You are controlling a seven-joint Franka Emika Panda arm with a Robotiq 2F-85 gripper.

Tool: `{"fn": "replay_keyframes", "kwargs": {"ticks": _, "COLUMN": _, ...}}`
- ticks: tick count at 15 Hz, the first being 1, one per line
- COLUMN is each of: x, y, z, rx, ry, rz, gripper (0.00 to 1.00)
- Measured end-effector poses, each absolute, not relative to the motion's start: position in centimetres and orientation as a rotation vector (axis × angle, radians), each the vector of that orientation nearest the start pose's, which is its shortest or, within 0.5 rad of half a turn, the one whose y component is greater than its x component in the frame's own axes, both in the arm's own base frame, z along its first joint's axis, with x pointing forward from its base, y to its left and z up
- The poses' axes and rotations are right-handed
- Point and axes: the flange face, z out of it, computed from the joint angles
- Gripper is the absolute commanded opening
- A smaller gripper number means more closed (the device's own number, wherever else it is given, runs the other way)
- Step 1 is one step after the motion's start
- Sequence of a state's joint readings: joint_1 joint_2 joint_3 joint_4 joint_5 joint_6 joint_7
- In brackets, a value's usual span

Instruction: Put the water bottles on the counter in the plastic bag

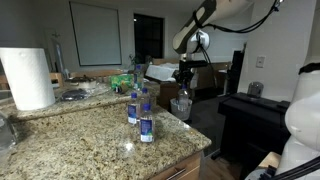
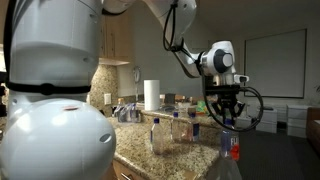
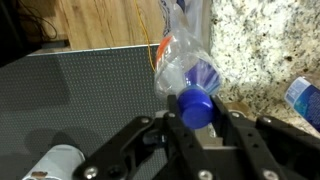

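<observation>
My gripper [image 3: 197,118] is shut on the blue cap of a clear water bottle [image 3: 186,62] with a blue label. In both exterior views the gripper [image 1: 183,76] [image 2: 225,106] holds this bottle [image 1: 181,106] [image 2: 231,146] hanging upright in the air just off the counter's rounded end. Three more water bottles [image 1: 146,122] [image 1: 133,105] stand on the speckled granite counter [image 1: 90,145], and several bottles [image 2: 156,134] show in an exterior view. A whitish cylinder sits low on the floor, left of the gripper in the wrist view.
A large paper-towel roll [image 1: 28,78] [image 2: 151,94] stands at the counter's far end. Green items [image 1: 122,80] and clutter lie behind the bottles. A black keyboard stand [image 1: 255,112] is beyond the counter's end. Dark carpet [image 3: 80,90] lies below the gripper.
</observation>
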State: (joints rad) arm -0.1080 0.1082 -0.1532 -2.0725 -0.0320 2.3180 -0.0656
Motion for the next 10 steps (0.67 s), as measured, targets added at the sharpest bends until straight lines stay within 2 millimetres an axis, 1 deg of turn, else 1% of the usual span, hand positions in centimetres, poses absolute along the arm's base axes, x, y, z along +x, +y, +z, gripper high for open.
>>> {"fn": "replay_keyframes", "kwargs": {"ticks": 2, "x": 55.2, "y": -15.9, "z": 38.1, "rx": -3.182, "ry": 0.317, "rz": -0.150, "gripper": 0.09}}
{"fn": "replay_keyframes", "kwargs": {"ticks": 4, "x": 54.2, "y": -16.4, "z": 36.3, "rx": -3.175, "ry": 0.350, "rz": -0.083, "gripper": 0.09}}
{"fn": "replay_keyframes", "kwargs": {"ticks": 7, "x": 52.8, "y": -16.3, "z": 33.2, "rx": -3.164, "ry": 0.369, "rz": 0.019, "gripper": 0.09}}
{"fn": "replay_keyframes", "kwargs": {"ticks": 10, "x": 52.0, "y": -15.8, "z": 31.0, "rx": -3.151, "ry": 0.373, "rz": 0.091, "gripper": 0.09}}
